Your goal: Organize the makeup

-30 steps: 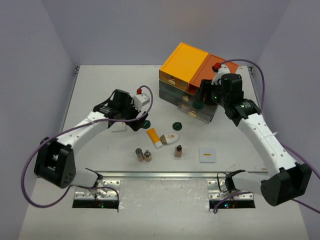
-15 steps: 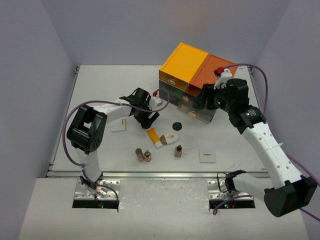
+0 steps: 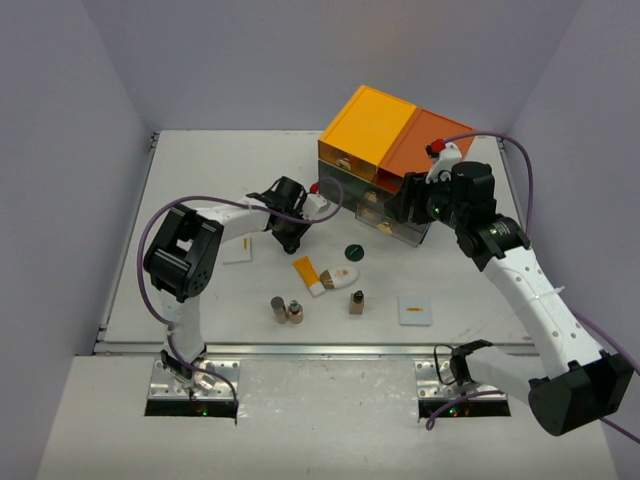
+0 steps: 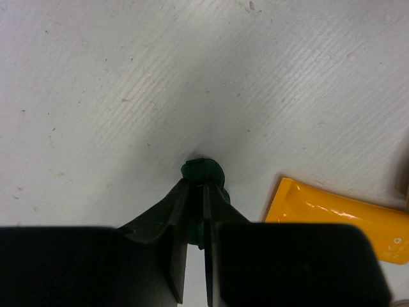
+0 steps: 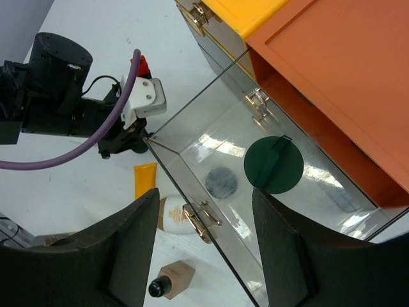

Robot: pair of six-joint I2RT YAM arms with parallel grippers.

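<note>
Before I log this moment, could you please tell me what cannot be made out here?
- Left wrist view: green disc mostly hidden by the left gripper.
- Left wrist view: orange tube cut off by the right edge.
- Top view: brown bottles too small for any detail.

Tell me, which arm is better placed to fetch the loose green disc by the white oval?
Probably right: the right gripper hangs open and empty over the drawer, while the left gripper pinches a second disc.
</note>
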